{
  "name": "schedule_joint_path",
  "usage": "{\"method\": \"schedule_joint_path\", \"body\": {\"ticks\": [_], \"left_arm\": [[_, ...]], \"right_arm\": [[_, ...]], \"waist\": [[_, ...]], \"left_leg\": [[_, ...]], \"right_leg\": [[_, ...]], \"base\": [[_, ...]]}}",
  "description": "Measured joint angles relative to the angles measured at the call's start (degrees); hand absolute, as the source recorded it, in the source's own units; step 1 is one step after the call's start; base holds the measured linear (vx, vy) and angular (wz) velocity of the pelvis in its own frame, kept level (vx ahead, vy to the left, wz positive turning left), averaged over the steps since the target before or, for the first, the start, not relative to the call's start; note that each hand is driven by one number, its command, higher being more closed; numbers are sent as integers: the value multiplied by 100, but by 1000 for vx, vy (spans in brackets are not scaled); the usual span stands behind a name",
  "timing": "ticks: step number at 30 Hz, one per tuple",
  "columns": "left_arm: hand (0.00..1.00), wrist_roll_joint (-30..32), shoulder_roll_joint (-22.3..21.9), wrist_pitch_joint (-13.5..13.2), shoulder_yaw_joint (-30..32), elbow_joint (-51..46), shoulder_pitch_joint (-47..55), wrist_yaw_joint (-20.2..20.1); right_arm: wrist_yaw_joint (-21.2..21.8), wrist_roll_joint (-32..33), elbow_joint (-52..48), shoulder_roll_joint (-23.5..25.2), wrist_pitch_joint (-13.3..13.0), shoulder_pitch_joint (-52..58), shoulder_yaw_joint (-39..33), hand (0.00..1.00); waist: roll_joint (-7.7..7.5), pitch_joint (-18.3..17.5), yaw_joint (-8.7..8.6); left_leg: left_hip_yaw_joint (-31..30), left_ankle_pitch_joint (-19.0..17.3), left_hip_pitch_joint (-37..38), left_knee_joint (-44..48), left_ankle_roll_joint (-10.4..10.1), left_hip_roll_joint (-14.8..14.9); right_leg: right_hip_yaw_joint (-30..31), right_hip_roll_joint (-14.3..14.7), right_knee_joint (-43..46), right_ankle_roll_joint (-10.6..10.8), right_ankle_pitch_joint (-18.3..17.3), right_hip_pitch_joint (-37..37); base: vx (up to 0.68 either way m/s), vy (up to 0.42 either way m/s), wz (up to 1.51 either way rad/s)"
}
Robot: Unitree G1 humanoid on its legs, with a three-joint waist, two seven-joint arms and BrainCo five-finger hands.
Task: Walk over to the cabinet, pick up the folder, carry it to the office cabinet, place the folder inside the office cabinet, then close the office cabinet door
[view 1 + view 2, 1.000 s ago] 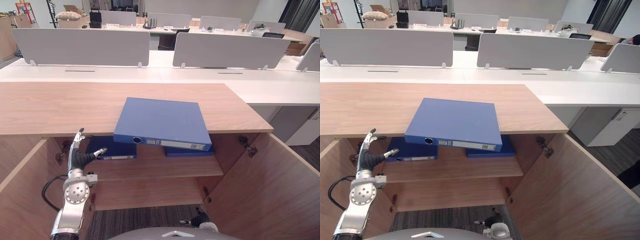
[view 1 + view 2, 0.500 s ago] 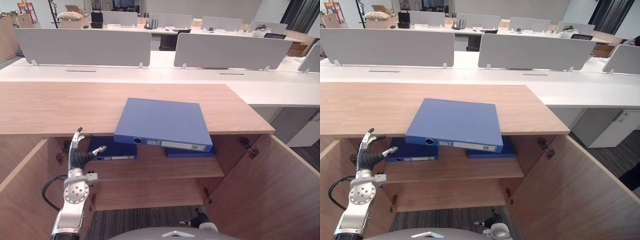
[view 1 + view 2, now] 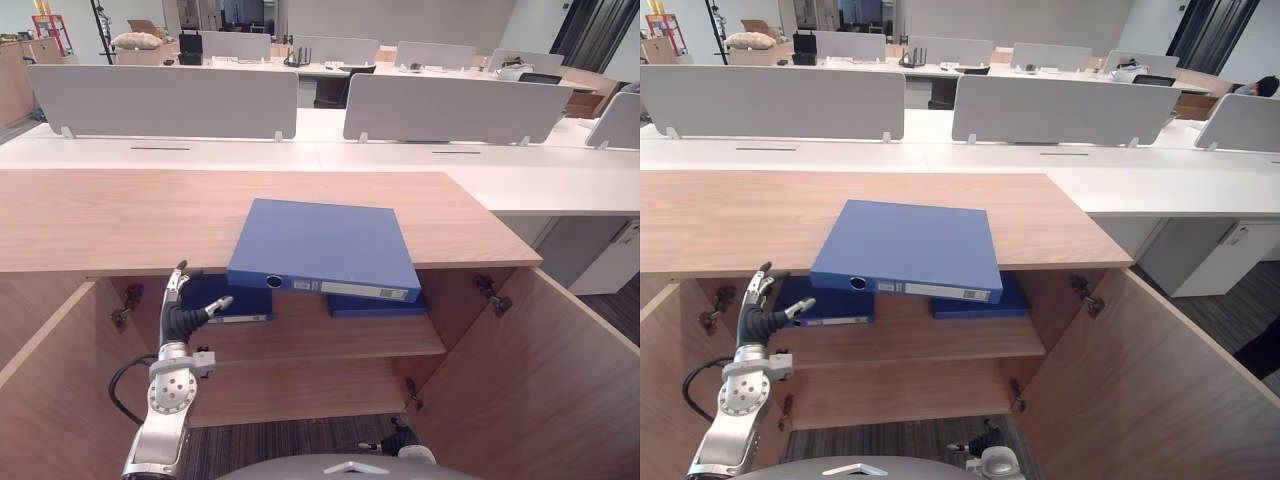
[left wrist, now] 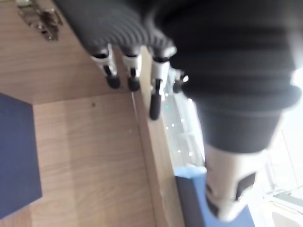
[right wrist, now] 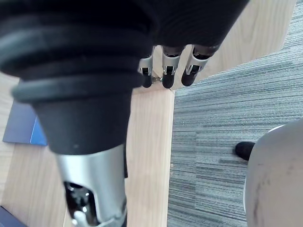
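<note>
Flat blue ring-binder folder lies ungrasped atop the light-wood cabinet — left robot hand open, empty — pickup, carrying, door-closing all ahead.

Open-plan office: rows of white desks w/ grey divider screens; grey striped carpet.

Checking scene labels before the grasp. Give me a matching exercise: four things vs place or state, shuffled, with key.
1. top blue folder
2. left shelf folder
3. left hand
4. right cabinet door

A. swung open
B. fingers open, holding nothing, in front of the shelf
C. on the cabinet top, overhanging its front edge
D. lying flat on the inner shelf

Pairs: 1-C, 2-D, 3-B, 4-A
</note>
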Motion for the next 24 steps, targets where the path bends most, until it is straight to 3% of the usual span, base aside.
{"method": "schedule_joint_path", "body": {"ticks": [13,24], "left_arm": [[0,-4,-60,0,6,-73,109,-4],[0,-497,-173,0,-99,-238,238,-81]], "right_arm": [[3,-3,1,1,5,-1,-1,0],[5,-7,-1,0,6,10,7,0]], "waist": [[9,6,-1],[6,12,16]], "left_leg": [[-13,-10,83,0,6,1],[-41,-38,185,0,16,2]], "right_leg": [[-5,-2,36,42,-43,94],[-16,-14,173,60,-160,163]], "base": [[0,0,0],[2,2,1]]}}
